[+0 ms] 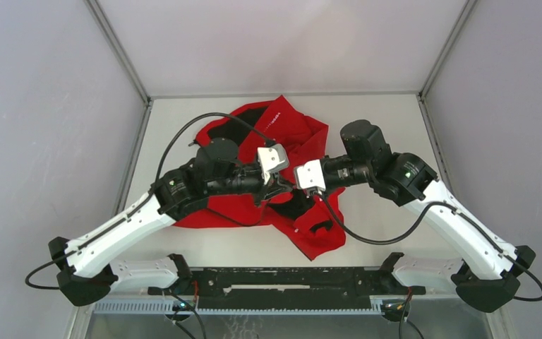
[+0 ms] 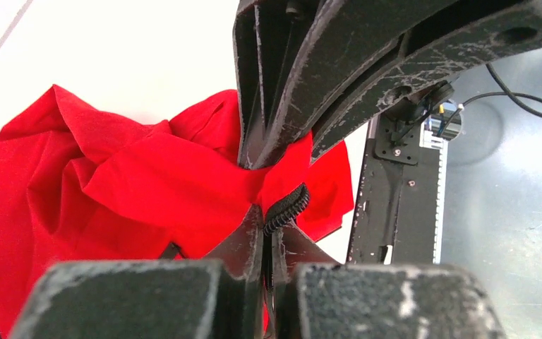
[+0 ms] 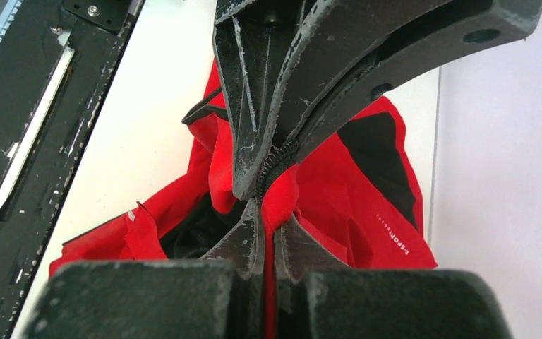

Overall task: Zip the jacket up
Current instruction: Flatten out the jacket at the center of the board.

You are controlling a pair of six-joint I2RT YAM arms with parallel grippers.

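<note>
— On the table (image 1: pixel 374 233), where does the jacket lie?

— Crumpled in the middle, red with black lining showing. The jacket (image 1: pixel 293 131) reaches almost to the far edge, and one fold trails toward the black rail (image 1: pixel 282 279) by my bases without touching it.

— How much room is around it?

— Bare tabletop lies to its right and along the near side. Grey walls (image 1: pixel 42 106) close in on the left, the right and behind. My two arms bend inward and meet over the centre of the cloth.

— And your pincers?

— They sit just beside each other, tips facing. My left pincer (image 2: pixel 257 187) is closed on a raised fold of red fabric, and a short run of dark zipper teeth (image 2: pixel 286 208) bulges out right beside the tips. My right pincer (image 3: pixel 250 200) is clamped tight as well, with red cloth squeezed between the fingers and zipper teeth showing just beyond their tips.

— Is the cloth lifted?

— At each grip it rises to a pinched peak, and the rest slumps on the table below.
</note>
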